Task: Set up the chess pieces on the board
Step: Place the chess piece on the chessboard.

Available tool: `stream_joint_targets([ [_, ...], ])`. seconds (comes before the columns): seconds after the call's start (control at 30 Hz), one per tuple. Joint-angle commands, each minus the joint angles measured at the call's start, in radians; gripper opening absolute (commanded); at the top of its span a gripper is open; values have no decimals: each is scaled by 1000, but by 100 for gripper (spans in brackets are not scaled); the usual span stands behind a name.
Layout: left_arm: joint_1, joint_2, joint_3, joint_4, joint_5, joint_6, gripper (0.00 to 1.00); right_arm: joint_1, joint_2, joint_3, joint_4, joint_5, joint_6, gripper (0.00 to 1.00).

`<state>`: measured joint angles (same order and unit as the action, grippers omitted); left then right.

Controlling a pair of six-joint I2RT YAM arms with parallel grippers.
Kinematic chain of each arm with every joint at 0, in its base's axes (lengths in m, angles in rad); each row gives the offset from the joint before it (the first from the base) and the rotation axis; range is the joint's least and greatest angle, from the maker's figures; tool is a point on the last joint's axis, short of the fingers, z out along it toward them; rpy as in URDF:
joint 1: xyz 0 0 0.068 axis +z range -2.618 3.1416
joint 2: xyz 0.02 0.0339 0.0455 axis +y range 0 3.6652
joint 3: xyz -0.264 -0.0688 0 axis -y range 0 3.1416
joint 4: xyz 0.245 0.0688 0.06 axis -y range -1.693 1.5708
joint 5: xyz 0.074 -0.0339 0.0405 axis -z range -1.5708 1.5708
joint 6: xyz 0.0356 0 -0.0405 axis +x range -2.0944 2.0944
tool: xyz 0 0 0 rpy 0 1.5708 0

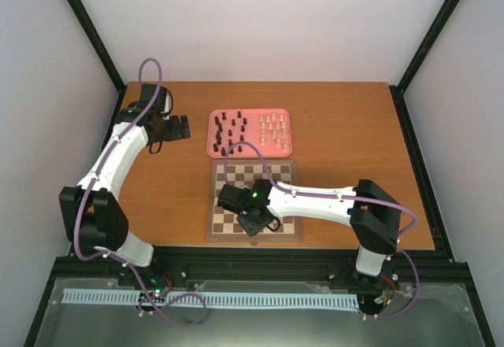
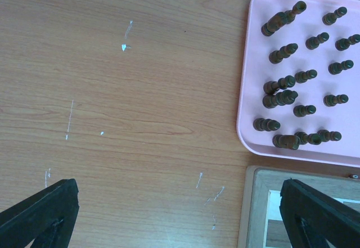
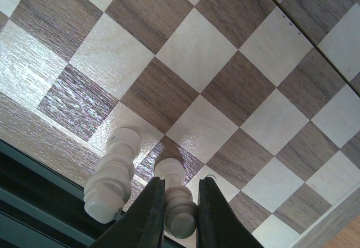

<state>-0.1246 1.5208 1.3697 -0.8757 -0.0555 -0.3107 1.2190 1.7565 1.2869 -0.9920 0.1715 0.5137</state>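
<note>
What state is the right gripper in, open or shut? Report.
Shut on a cream chess piece: the right gripper pinches it from both sides above the board.

Plain white walls (image 1: 260, 24) enclose a brown wooden table (image 1: 339, 127).

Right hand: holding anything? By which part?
Right hand pinches a small cream-white chess piece at what looks like its upper end.

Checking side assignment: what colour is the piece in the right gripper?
Cream-white. The piece pinched by the right gripper shows best in the right wrist view.
</note>
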Motion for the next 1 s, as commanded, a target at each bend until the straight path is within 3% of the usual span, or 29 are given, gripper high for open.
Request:
stream_joint_targets([
  [0.0,-3,-22,2,14,3,-9,100,14,10,-15,18,2,5,10],
  [0.63,-3,-18,7,12,2,-5,100,20,11,-5,6,34,0,24],
  [0.97,-3,-11,5,16,2,-6,100,20,8,5,-20,48,4,25],
])
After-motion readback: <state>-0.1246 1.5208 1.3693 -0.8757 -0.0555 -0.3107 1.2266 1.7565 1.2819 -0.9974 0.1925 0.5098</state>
